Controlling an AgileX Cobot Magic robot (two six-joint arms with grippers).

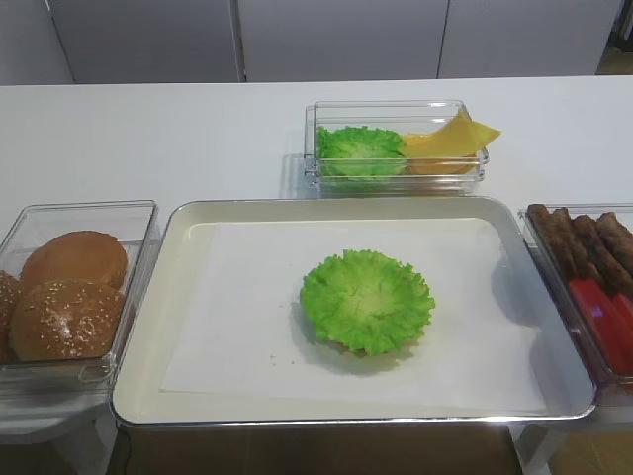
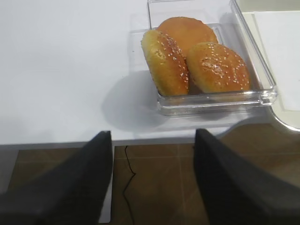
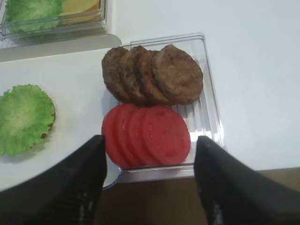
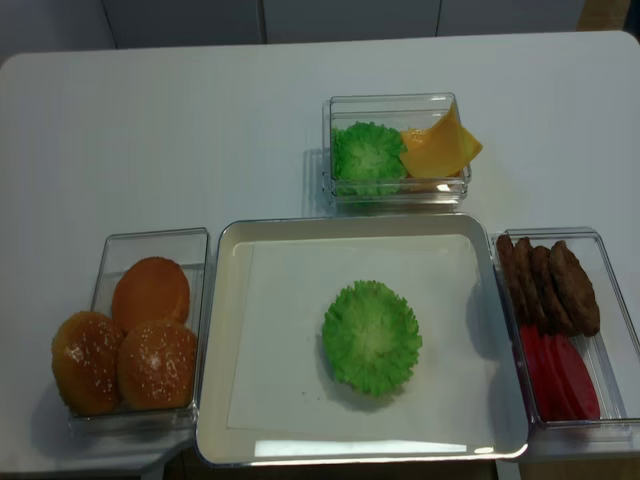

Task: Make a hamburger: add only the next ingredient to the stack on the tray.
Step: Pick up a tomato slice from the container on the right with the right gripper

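Note:
Several red tomato slices (image 3: pixel 147 134) (image 4: pixel 560 375) (image 1: pixel 605 319) lie overlapped in the near half of a clear box at the right of the tray. The top slice (image 3: pixel 166 134) faces my right gripper (image 3: pixel 150 143), which stands open just short of the box's near edge, with nothing between its fingers. The stack, a ruffled green lettuce round (image 1: pixel 367 300) (image 4: pixel 371 336) (image 3: pixel 23 118) over a brown patty, sits in the middle of the paper-lined silver tray (image 1: pixel 148 336) (image 4: pixel 215 400). My left gripper (image 2: pixel 153 138) is open and empty, off the table's front edge, near the bun box.
Brown meat patties (image 3: pixel 152 75) (image 4: pixel 548 283) fill the far half of the tomato box (image 3: pixel 210 112). A clear box of seeded buns (image 2: pixel 197 65) (image 1: pixel 69 295) stands left of the tray. Behind the tray, another box holds lettuce (image 1: pixel 360 150) and yellow cheese (image 1: pixel 453 142).

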